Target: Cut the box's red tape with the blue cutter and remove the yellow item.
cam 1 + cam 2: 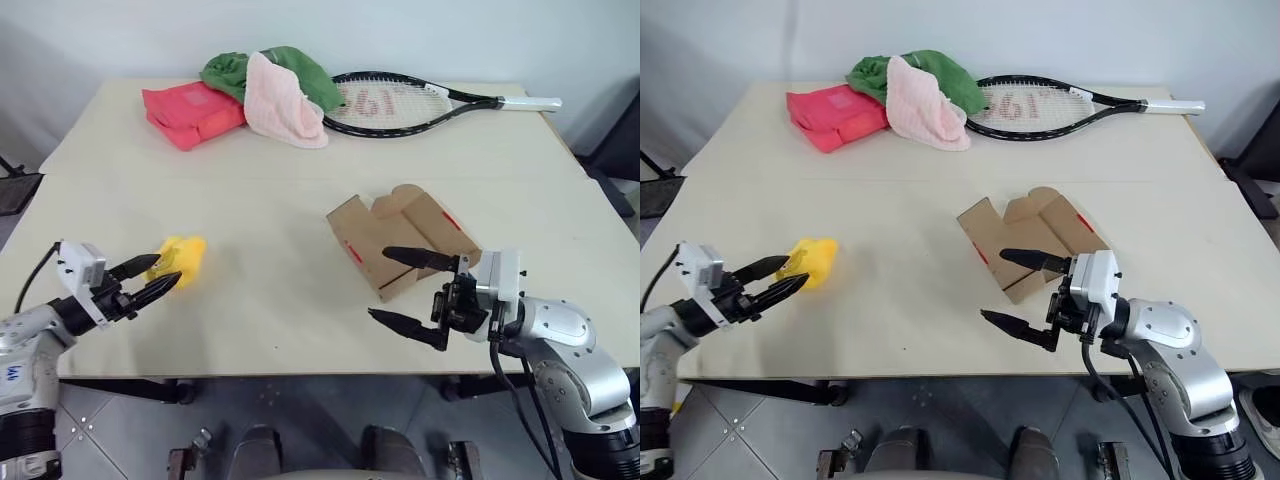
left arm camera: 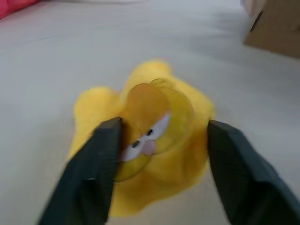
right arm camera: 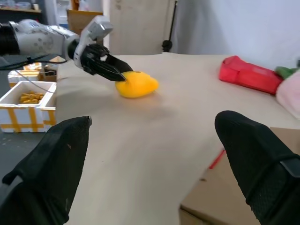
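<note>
Yellow item (image 1: 180, 259) between parted left tool (image 1: 158, 277) fingers; right tool (image 1: 412, 292) wide open, empty.

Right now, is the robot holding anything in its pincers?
Nothing is held. The left pincer is open, its fingers on either side of the yellow item, which lies on the table. The right pincer is open and empty.

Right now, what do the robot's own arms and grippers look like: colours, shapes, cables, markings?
Both arms are silver-grey with rounded metal shells and black joints. Each ends in a white boxy wrist block carrying two tapered black fingers: left gripper, right gripper. Black cables run along the right arm and loop behind the left wrist. Small blue writing marks the left forearm.
</note>
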